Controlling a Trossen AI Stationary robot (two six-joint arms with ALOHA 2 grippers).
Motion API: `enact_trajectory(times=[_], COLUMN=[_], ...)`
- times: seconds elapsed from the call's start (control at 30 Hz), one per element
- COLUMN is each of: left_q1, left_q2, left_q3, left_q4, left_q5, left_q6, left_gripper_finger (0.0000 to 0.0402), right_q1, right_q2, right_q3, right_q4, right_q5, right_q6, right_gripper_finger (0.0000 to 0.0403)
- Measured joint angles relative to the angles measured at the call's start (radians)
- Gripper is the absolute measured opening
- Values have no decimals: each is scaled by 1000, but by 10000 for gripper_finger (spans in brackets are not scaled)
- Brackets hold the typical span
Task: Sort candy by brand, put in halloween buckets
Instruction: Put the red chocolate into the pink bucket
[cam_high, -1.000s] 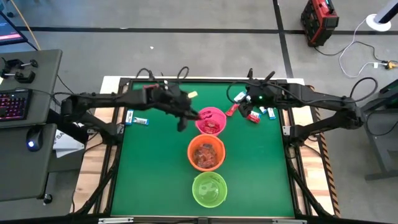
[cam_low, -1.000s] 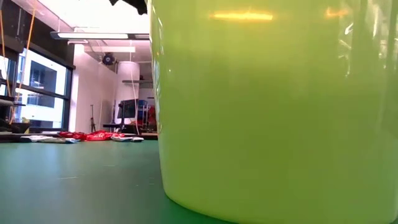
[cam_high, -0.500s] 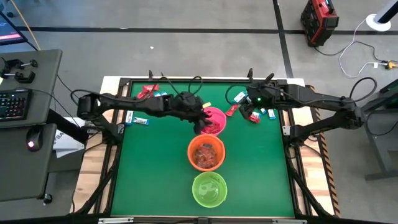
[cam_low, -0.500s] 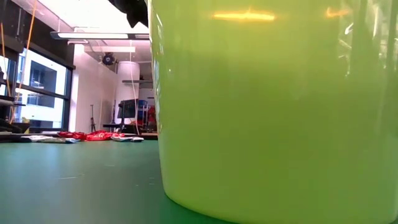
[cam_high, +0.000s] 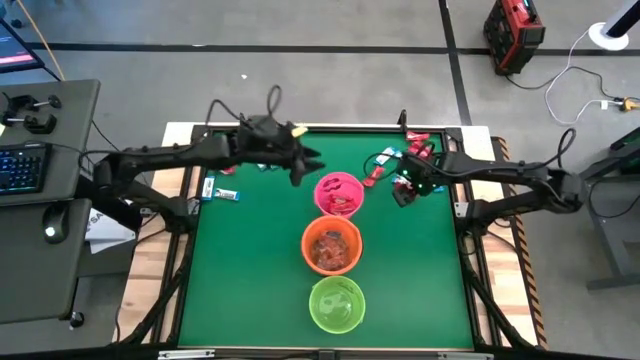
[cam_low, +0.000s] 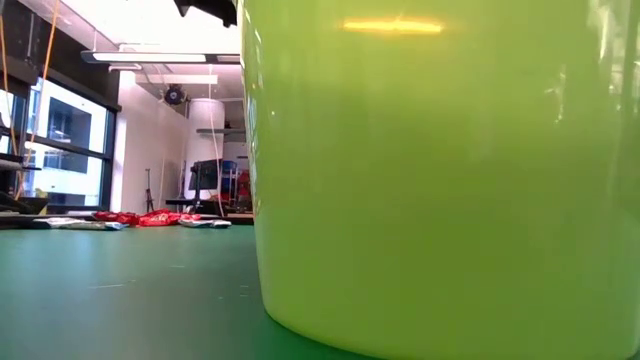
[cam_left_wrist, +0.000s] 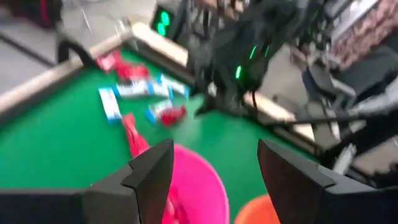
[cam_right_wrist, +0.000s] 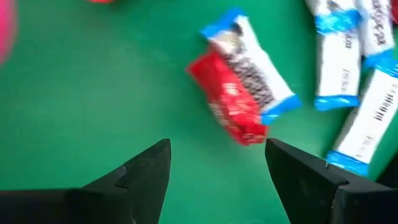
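Observation:
Three halloween buckets stand in a row down the middle of the table: pink (cam_high: 338, 193) farthest, orange (cam_high: 331, 245), lime green (cam_high: 336, 303) nearest. The pink and orange ones hold candy. My left gripper (cam_high: 305, 165) hangs open and empty just far-left of the pink bucket (cam_left_wrist: 186, 193). My right gripper (cam_high: 400, 195) is open above loose candy at the far right, its fingers over a red packet (cam_right_wrist: 227, 106) that lies against a blue-and-white one (cam_right_wrist: 249, 62). More blue-and-white packets (cam_right_wrist: 339, 56) lie flat beside them.
More candy lies at the far left (cam_high: 220, 193) and along the far edge (cam_high: 415, 145). In the low view the green bucket (cam_low: 440, 170) fills most of the picture, with distant candy (cam_low: 150, 218) on the mat. Bare green mat lies left and right of the buckets.
My left gripper went right over the pink bucket, then drew back toward the table's far left edge. My right gripper has moved a little toward the near edge, over the loose candy at the far right.

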Motion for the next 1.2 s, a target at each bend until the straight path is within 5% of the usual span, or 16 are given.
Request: enact_trajectory(times=[0.47, 0.73, 0.87, 1.1, 1.2], left_q1=[8, -43, -43, 5, 20], left_q2=[24, 21, -13, -273, -372], left_q3=[-1, -2, -2, 0, 0], left_q4=[62, 374, 403, 393, 324], left_q5=[-72, -67, -67, -102, -170], left_q6=[-58, 14, 19, 153, 196], left_gripper_finger=[223, 223, 223, 223, 223], right_q1=[-123, -122, -107, -41, 0], right_q2=[53, 173, 199, 102, 32], right_q3=[-117, -115, -111, -72, -7], right_q4=[184, 276, 271, 222, 236], right_q5=[-91, -39, -26, -80, -83], right_q6=[-258, -293, -271, -245, -226], right_gripper_finger=[255, 244, 189, 26, 20])
